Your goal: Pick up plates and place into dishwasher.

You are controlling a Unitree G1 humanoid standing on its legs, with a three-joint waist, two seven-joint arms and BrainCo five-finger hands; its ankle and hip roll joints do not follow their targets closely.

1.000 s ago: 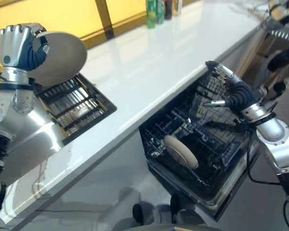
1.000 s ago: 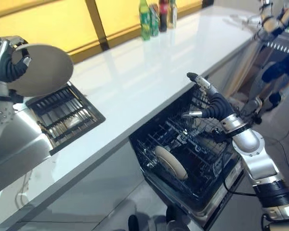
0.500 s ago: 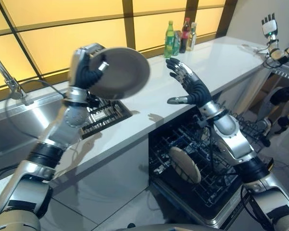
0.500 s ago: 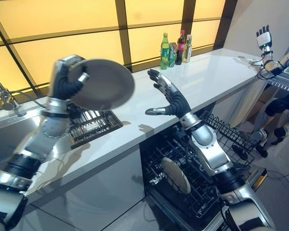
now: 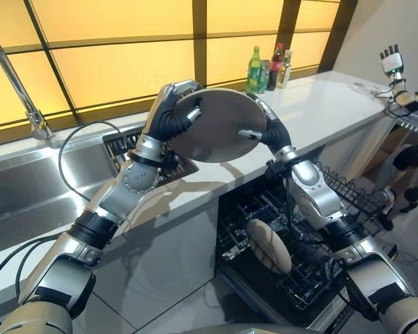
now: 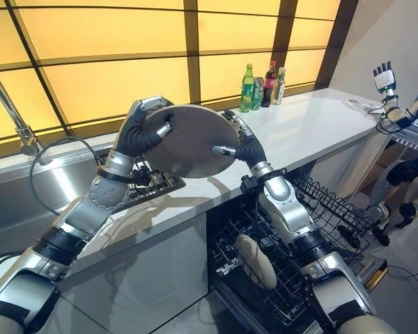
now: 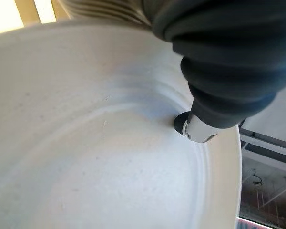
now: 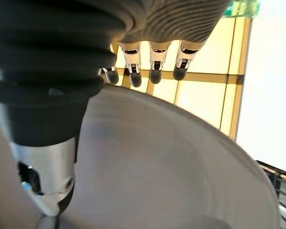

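Right now the left hand (image 5: 168, 115) has its fingers and thumb curled round one edge of a grey plate (image 5: 219, 125), holding it up on edge above the counter (image 5: 320, 104). On the plate's far edge the right hand (image 5: 265, 129) has its thumb laid on the near face and its fingers reaching behind the rim, so it looks like a handover between the two; whether the right hand is truly gripping I cannot tell, and in its own wrist view the fingertips (image 8: 155, 75) stand clear beyond the rim. Below the right hand the dishwasher (image 5: 299, 257) is open, its dark rack (image 5: 348, 195) pulled out, with one pale plate (image 5: 268, 245) already standing in it. Beneath the left hand sit a drying rack (image 6: 150, 182) and the steel sink (image 5: 35, 188). So I judge one plate stowed and this one midway, not yet passed across or lowered into the rack.
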